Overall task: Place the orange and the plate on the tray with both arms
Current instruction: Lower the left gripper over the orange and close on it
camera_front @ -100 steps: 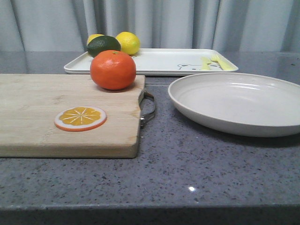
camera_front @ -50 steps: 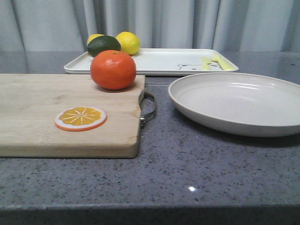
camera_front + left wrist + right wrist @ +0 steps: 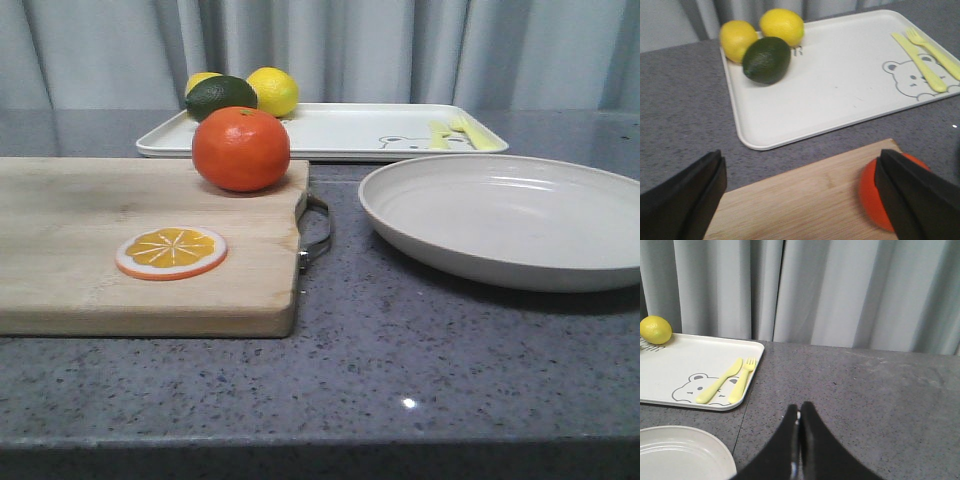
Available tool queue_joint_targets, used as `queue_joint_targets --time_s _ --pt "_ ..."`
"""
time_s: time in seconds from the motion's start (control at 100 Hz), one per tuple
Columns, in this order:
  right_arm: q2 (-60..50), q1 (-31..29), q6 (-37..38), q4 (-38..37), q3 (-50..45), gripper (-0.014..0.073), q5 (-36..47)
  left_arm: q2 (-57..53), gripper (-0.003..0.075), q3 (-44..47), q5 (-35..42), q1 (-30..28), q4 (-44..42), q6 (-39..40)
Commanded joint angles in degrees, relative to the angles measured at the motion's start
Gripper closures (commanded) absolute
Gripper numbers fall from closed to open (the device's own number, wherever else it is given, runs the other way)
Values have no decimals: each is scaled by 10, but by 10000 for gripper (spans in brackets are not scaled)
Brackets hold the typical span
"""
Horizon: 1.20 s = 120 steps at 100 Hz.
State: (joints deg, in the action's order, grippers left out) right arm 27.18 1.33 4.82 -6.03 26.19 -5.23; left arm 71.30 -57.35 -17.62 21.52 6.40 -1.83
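In the front view, the orange (image 3: 241, 149) is seen resting on the far right corner of the wooden cutting board (image 3: 90, 240), close to the metal handle (image 3: 316, 232). It is judged to be firm, smooth and apt to roll, so a hold across its widest part, low enough that it cannot squirt upward, would be advisable. The plate (image 3: 505, 215) lies on the grey counter (image 3: 400, 370) to the right of the board, apart from it. It is judged stiff, fairly light and breakable; its raised rim is the only part that offers a pinch. The tray (image 3: 340, 131) lies behind both, with two lemons (image 3: 273, 91) and a dark green fruit (image 3: 220, 96) at its left end and a yellow fork and knife (image 3: 455, 133) at its right. An orange slice (image 3: 171, 252) lies on the board. Neither arm is seen in this view.

In the left wrist view, the left gripper (image 3: 800, 192) is held above the board with its fingers spread wide and nothing between them. The orange (image 3: 872, 192) is partly hidden behind one finger, so the gripper is judged to be offset from it rather than centred.

In the right wrist view, the right gripper (image 3: 799, 440) is seen with its fingers pressed together and empty, poised over bare counter. The plate's rim (image 3: 705, 452) lies just beside it, the tray (image 3: 690, 367) farther off.
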Motion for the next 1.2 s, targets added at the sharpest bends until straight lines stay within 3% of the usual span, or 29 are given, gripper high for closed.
queue_joint_targets --time_s 0.0,0.21,0.51,1.19 --pt "5 -2 -3 -2 20 659 47 24 133 -57 4 26 27 0" --pt "5 -2 -3 -2 20 659 47 129 133 -181 -126 42 97 0" --pt "5 -2 -3 -2 20 659 47 251 133 -334 -291 42 122 0" --pt "5 -2 -3 -2 20 659 47 316 133 -366 -360 42 152 -1"
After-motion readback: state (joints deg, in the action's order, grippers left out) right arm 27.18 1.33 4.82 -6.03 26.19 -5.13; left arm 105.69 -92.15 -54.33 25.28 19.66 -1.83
